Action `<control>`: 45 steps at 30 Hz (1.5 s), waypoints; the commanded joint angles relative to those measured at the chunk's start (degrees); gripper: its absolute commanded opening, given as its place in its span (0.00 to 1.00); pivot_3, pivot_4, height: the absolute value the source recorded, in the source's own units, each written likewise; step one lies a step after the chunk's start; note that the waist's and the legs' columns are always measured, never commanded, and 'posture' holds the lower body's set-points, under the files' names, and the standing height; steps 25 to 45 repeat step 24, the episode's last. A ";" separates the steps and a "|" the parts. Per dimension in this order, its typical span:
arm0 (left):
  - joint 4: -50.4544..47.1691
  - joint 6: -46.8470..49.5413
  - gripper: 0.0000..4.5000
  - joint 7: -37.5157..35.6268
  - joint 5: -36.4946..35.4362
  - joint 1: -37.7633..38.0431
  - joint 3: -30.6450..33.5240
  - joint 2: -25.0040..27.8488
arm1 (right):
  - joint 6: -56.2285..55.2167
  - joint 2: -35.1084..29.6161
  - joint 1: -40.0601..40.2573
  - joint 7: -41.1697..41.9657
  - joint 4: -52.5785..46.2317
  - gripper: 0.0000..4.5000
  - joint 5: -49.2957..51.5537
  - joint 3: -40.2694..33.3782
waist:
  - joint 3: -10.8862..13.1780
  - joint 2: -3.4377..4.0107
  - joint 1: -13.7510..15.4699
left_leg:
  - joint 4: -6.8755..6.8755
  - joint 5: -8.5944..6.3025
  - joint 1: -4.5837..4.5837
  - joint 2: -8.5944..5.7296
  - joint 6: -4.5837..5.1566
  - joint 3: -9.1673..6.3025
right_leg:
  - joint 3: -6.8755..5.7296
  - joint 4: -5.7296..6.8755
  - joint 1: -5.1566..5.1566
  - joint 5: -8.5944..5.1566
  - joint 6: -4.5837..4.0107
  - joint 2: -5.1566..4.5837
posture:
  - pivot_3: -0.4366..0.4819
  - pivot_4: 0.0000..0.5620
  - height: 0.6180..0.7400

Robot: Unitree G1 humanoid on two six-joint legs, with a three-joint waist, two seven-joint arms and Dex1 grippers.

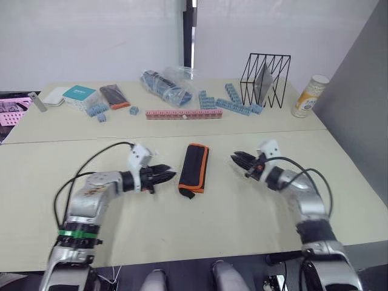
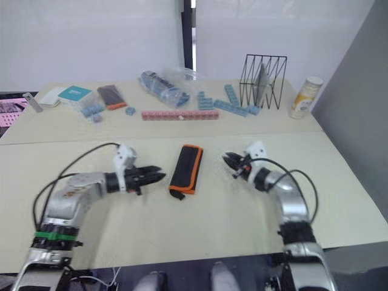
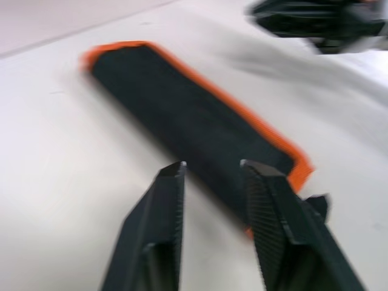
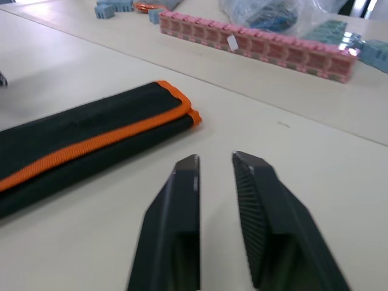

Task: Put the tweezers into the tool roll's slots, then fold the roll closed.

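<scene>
Lying folded shut on the table (image 1: 242,206): tool roll (image 1: 194,167), orange binding showing along its edge, short black strap at its near end. Hovering just beside the roll's one long side: left gripper (image 1: 162,174), fingers slightly apart, holding nothing. Hovering near the opposite side, a little farther off: right gripper (image 1: 240,161), fingers likewise parted and empty.

Tool roll (image 1: 194,168) between both grippers

Bare table (image 1: 230,200) both sides of tool roll (image 1: 194,167)
</scene>
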 commanded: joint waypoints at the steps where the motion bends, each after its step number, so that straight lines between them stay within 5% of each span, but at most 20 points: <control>1: 2.09 -5.62 0.69 3.12 2.56 1.93 5.96 5.47 | 0.33 -5.36 4.67 1.04 -5.53 0.49 0.44 -3.24 | 0.02 -0.02 0.44 | 0.02 0.00 0.03 0.00 0.00 0.00 | -0.01 -0.01 0.02 -0.03 -0.02 0.00 | 0.48 0.27 0.97; 5: 5.17 -9.36 1.00 3.15 1.96 5.54 11.20 10.56 | -1.06 -10.66 12.20 3.25 -5.28 0.81 0.78 -5.87 | 0.04 -0.06 1.19 | 0.07 0.00 -0.01 0.00 0.00 0.02 | -0.01 -0.18 0.09 -0.04 -0.04 -0.01 | 0.48 0.27 0.97; 8: 7.12 -11.32 1.00 2.95 1.70 8.18 13.84 13.03 | -1.81 -12.35 14.84 3.74 -4.35 0.99 1.22 -7.72 | 0.05 -0.07 1.62 | 0.05 0.00 -0.02 -0.03 0.00 0.07 | 0.02 -0.25 0.09 -0.04 -0.03 -0.06 | 0.48 0.27 0.97; 24: 6.09 -16.05 1.00 3.89 -0.55 25.58 25.25 15.61 | -3.79 -14.52 15.85 5.96 3.11 0.99 4.89 -14.04 | 0.08 -0.12 2.23 | 0.07 0.00 0.05 0.03 -0.01 0.17 | 0.03 -0.21 0.09 -0.11 -0.21 -0.06 | 0.48 0.27 0.97; 45: 6.09 -16.05 1.00 3.89 -0.55 25.58 25.25 15.61 | -3.79 -14.52 15.85 5.96 3.11 0.99 4.89 -14.04 | 0.08 -0.12 2.23 | 0.07 0.00 0.05 0.03 -0.01 0.17 | 0.03 -0.21 0.09 -0.11 -0.21 -0.06 | 0.48 0.27 0.97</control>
